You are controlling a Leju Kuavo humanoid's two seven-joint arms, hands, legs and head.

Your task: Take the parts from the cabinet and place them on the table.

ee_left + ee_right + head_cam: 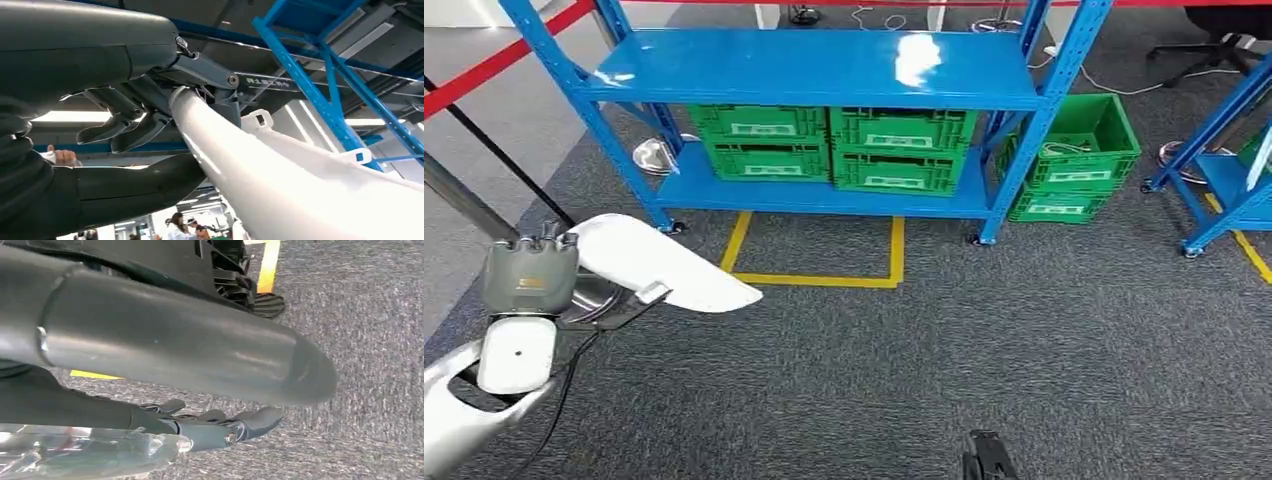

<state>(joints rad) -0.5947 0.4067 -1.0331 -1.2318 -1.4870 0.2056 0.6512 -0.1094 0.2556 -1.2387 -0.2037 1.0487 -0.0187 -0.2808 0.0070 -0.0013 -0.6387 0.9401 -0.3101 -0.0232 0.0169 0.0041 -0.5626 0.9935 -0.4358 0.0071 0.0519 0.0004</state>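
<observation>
Gripping a long white part (664, 265) at the head view's lower left, the left hand (529, 275) is curling its fingers (120, 127) around it over grey carpet (1024, 340). The right hand (210, 427) is lying with fingers loosely extended, holding nothing. Beyond, a blue rack (824, 70) is holding green crates (834, 150).

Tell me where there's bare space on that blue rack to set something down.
The top shelf of the blue rack is bare across its whole width. The lower shelf is crowded with green crates, leaving only a strip along its front edge.
</observation>
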